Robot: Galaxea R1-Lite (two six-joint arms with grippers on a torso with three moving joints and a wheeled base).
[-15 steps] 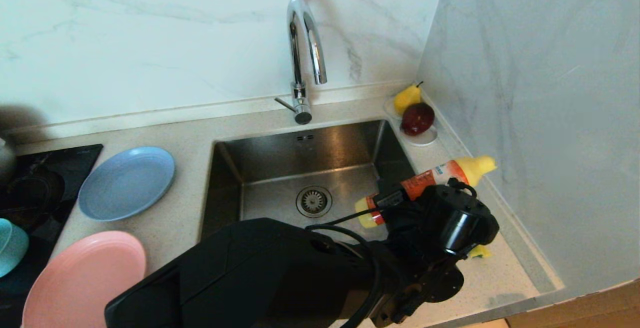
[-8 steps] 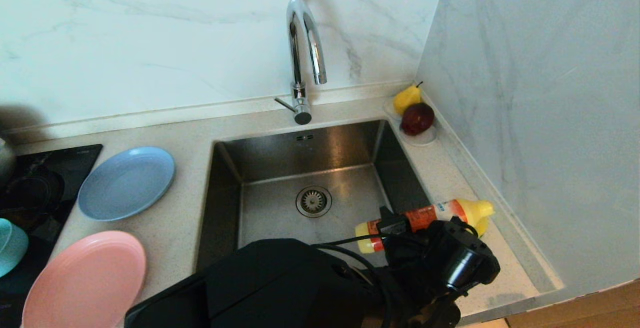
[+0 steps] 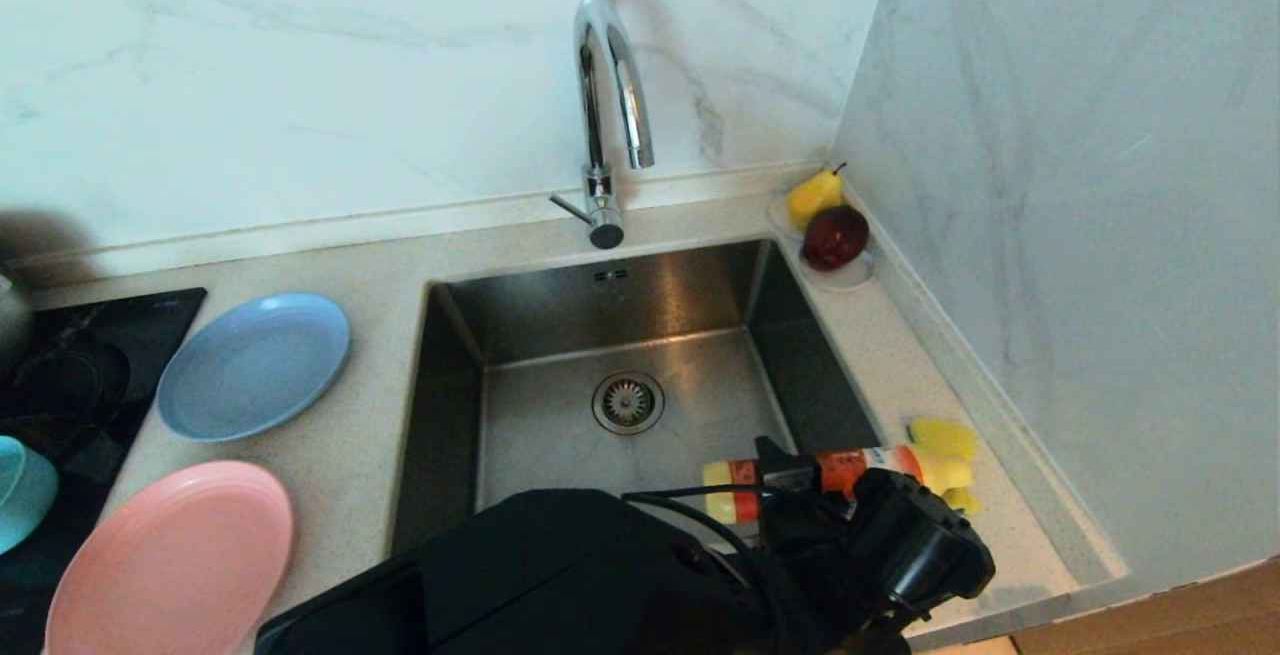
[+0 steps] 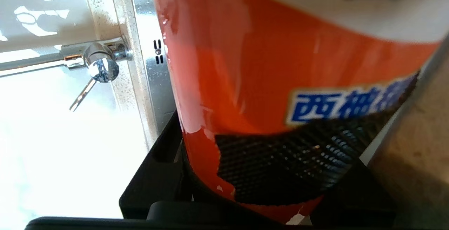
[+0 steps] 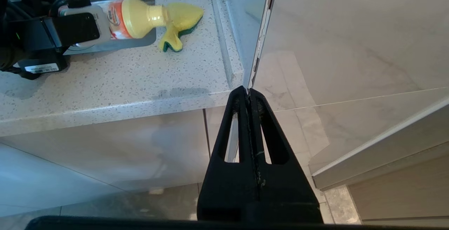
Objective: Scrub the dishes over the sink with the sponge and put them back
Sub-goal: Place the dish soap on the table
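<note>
My left gripper point(image 3: 795, 480) is shut on an orange and yellow detergent bottle point(image 3: 850, 463), which it holds level across the sink's right edge. The bottle's yellow nozzle end lies over the yellow sponge point(image 3: 940, 435), green side down point(image 5: 182, 15). Up close the bottle point(image 4: 280, 65) fills the left wrist view, with a black pad point(image 4: 287, 159) pressed on it. The light-blue plate point(image 3: 253, 365), the pink plate point(image 3: 170, 560) and the teal bowl point(image 3: 20, 490) sit left of the sink. My right gripper point(image 5: 248, 93) hangs shut and empty out past the counter's front edge.
A tall chrome tap point(image 3: 610, 85) stands behind the basin. A white saucer point(image 3: 845, 280) with a pear point(image 3: 812, 197) and a dark red fruit point(image 3: 835, 235) sits in the back right corner. A black hob point(image 3: 60, 365) lies at far left; a marble wall closes the right side.
My left arm has brought the bottle down and toward the counter's front edge, levelling it. Its nozzle end now lies over the sponge, more of which shows. The right arm has not moved.
</note>
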